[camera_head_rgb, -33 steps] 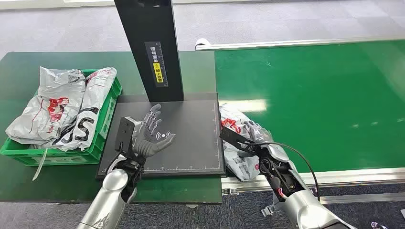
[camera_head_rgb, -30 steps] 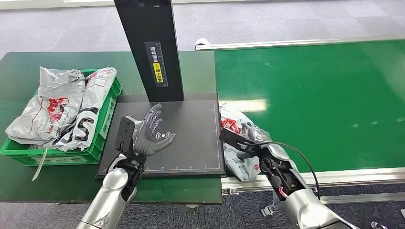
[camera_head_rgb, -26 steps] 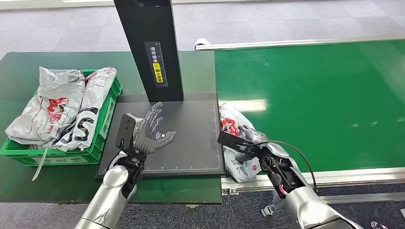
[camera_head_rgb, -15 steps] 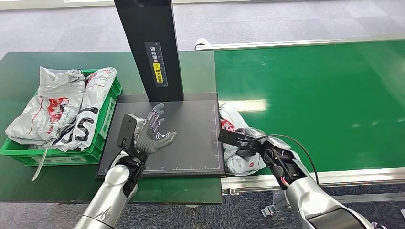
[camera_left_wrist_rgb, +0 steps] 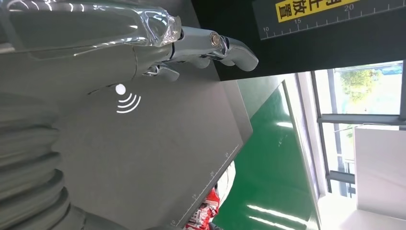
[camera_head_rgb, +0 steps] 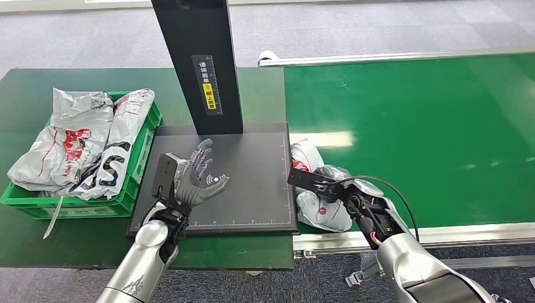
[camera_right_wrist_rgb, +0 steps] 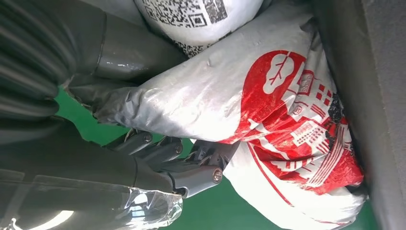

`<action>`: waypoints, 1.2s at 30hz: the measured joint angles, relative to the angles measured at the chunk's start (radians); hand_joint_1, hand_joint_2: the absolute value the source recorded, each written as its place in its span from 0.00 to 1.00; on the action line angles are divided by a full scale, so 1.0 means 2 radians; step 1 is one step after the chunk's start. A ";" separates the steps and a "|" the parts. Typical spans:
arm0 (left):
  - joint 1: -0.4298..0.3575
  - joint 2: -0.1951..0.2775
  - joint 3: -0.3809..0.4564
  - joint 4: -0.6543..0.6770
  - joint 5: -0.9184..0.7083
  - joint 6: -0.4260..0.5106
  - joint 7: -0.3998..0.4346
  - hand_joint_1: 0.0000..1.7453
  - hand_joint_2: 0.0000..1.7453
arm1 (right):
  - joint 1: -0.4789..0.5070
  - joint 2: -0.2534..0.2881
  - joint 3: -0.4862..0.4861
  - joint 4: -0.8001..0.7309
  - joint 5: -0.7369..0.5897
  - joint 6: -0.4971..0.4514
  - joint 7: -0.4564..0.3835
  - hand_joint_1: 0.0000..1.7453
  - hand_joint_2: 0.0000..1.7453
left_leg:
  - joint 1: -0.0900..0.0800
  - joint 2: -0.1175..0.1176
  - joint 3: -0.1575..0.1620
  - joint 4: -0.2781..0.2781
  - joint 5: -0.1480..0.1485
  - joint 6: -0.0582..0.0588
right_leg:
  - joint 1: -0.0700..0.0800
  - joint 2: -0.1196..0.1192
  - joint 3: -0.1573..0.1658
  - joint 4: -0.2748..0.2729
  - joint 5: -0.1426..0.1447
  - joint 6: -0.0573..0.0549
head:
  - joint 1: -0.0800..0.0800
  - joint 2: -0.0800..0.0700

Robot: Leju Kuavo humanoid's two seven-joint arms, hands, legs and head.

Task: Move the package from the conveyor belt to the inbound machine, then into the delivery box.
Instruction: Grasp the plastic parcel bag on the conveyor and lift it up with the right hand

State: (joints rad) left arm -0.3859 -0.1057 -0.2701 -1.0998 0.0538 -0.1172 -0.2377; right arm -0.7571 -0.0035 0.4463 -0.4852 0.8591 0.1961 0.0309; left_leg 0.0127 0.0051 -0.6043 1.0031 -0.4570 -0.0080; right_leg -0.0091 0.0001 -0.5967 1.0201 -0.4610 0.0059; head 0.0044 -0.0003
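The right hand (camera_head_rgb: 334, 188) has closed around the package (camera_head_rgb: 318, 205), bunching it at the belt's (camera_head_rgb: 410, 132) 9 o'clock edge beside the scanner plate (camera_head_rgb: 252, 158); lift comes next. The left hand (camera_head_rgb: 194, 177) waits spread over the plate.

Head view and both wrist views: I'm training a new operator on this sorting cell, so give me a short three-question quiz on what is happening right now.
1. True or false: the right hand grips the grey package at the conveyor belt's near edge.
2. The left hand is: A) holding a package, B) open above the black scanner plate, C) inside the green crate.
3. Fill in: the packages already sorted lie in the green ____.

Key: 1 true; 2 B; 3 crate.
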 joint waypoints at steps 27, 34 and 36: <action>0.041 0.004 0.027 -0.045 0.014 0.040 -0.031 0.00 1.00 | 0.099 0.020 -0.120 -0.232 -0.118 -0.347 -0.205 1.00 1.00 | 0.000 0.000 -0.001 0.000 0.000 0.000 | 0.000 0.000 -0.001 0.000 0.000 0.000 | 0.000 0.000; 0.038 0.005 0.026 -0.043 0.021 0.044 -0.033 0.00 1.00 | 0.113 0.025 -0.142 -0.264 -0.164 -0.361 -0.238 1.00 1.00 | 0.000 0.000 -0.001 0.000 0.000 0.000 | 0.000 0.000 -0.001 0.000 0.000 0.000 | 0.000 0.000; 0.036 0.005 0.026 -0.041 0.023 0.047 -0.036 0.00 1.00 | 0.116 0.026 -0.144 -0.273 -0.190 -0.376 -0.262 1.00 1.00 | 0.000 0.000 -0.001 0.000 0.000 0.000 | 0.000 0.000 -0.001 0.000 0.000 0.000 | 0.000 0.000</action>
State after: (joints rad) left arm -0.3131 -0.0948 -0.2179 -1.1824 0.0997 -0.0239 -0.3095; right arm -0.5250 0.0492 0.1580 -1.0315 0.4799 -0.5551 -0.4927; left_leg 0.0127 0.0046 -0.6058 1.0030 -0.4570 -0.0080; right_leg -0.0091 -0.0003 -0.5982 1.0202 -0.4611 0.0060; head 0.0044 -0.0003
